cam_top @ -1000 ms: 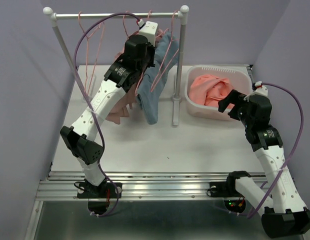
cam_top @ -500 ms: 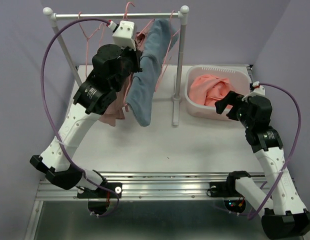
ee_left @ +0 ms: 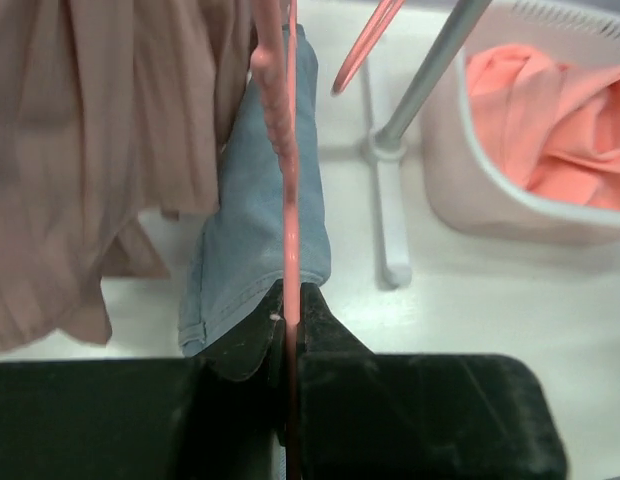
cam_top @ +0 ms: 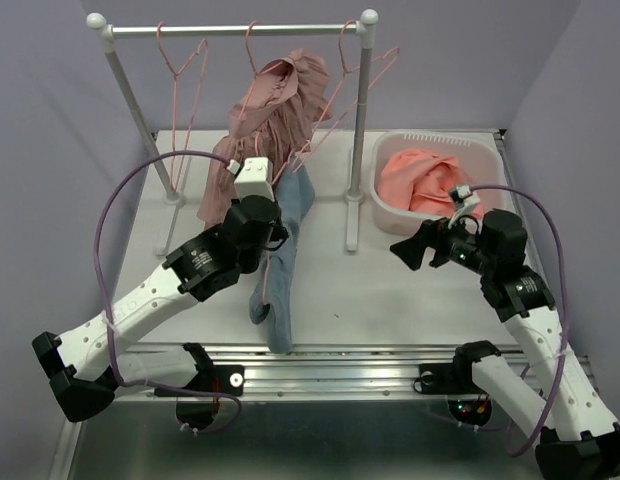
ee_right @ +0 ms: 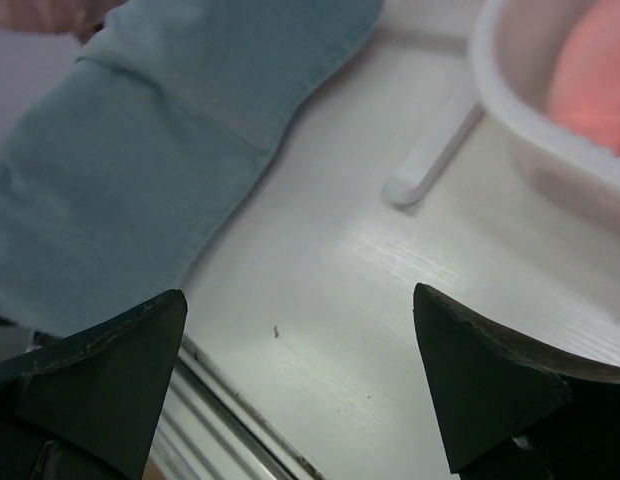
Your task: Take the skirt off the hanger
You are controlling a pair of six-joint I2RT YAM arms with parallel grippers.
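Left wrist view shows the left end effector (ee_left: 290,320) pinched tight on a thin pink hanger (ee_left: 290,245) wire that runs down between its fingers. From above, the skirt trails past that end effector down across the desk (cam_top: 390,300) to the near edge. The right end effector (ee_right: 300,300) is spread wide and holds nothing — it hangs over the desk, near the white basket (cam_top: 435,136).

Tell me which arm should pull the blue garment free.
Right. The left gripper is clamped on the pink hanger; the right gripper hangs open and empty.
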